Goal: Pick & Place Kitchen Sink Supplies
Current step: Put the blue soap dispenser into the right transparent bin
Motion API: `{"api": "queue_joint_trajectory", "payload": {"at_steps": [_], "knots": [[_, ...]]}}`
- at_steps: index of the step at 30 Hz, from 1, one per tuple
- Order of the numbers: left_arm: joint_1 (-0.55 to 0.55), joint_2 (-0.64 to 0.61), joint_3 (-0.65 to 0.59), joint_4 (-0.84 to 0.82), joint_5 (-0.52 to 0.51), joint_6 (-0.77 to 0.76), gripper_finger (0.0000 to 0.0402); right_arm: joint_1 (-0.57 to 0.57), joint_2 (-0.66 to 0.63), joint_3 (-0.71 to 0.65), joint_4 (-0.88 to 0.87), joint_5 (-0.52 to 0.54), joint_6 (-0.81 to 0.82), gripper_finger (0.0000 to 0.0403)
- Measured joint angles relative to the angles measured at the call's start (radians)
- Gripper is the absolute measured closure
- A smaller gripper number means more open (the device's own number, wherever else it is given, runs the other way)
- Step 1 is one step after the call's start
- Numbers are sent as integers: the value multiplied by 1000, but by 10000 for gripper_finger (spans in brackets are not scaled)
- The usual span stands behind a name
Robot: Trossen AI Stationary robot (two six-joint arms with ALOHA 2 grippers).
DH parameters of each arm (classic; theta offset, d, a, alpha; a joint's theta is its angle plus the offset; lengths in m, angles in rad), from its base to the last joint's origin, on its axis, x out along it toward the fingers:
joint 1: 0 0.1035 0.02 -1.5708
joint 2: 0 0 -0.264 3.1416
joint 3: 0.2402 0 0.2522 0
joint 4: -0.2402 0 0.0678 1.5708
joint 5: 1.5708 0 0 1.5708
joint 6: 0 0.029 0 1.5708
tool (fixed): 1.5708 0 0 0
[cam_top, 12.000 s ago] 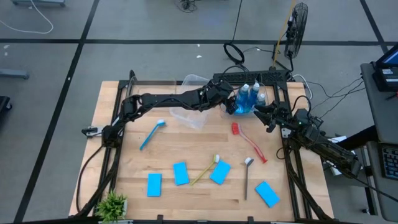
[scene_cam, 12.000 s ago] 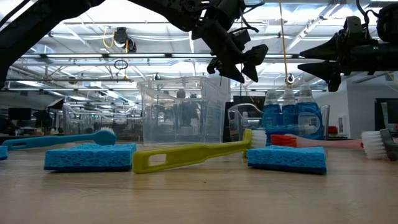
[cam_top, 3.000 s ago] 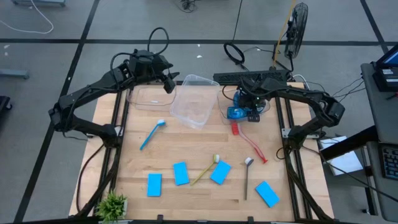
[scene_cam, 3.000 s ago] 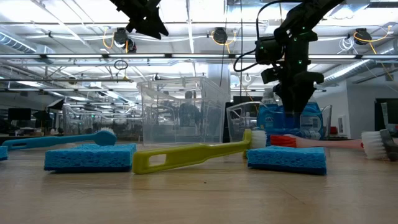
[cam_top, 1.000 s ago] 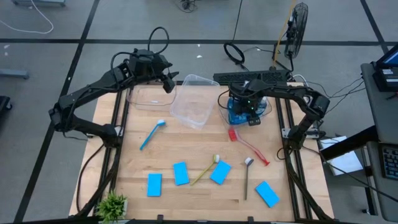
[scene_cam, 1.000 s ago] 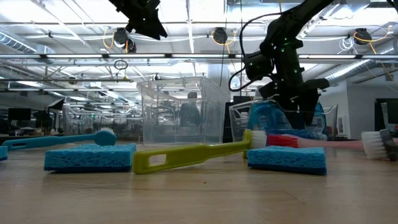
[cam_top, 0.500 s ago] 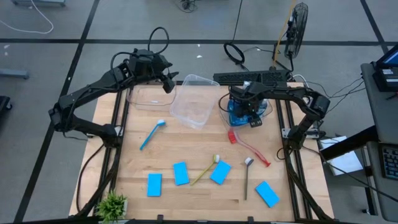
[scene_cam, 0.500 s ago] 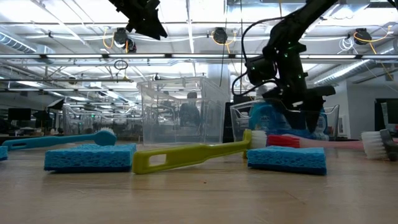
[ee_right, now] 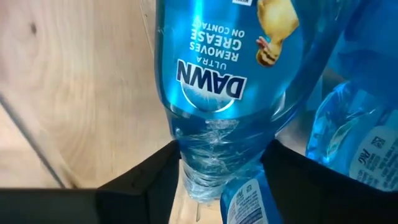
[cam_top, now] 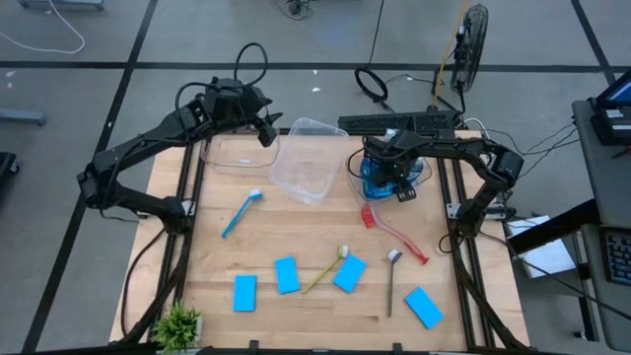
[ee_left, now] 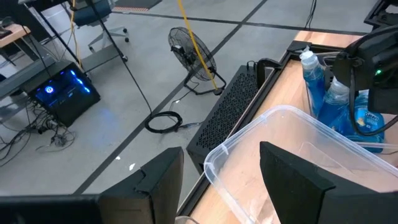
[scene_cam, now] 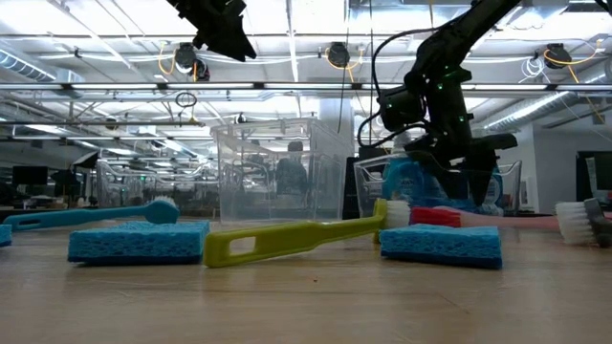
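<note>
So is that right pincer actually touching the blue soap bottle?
Touching. The right wrist view shows the right pincer with both dark fingers pressed against the soap bottle, no gap on either side.

A pale wooden table (cam_top: 296,316) sits on a grey floor crossed by dark lines. Near its far edge, a clear plastic tub (cam_top: 304,160) lies tilted, with another clear tub (cam_top: 233,155) just beside it toward the left. Down at the near-left corner, a small green potted plant (cam_top: 177,323). Beyond the far edge, a black perforated panel (cam_top: 399,121), a coiled black cable (cam_top: 372,84) and a floor fan (cam_top: 471,43).
</note>
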Motion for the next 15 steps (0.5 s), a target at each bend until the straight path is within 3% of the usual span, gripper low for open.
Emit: {"api": "queue_joint_trajectory", "payload": {"at_steps": [6,15], "knots": [[0,0,0,0,0,0,188,1,39,-1,3,4,7,218],[0,0,0,0,0,6,188,0,41,-1,4,40,10,224]]}}
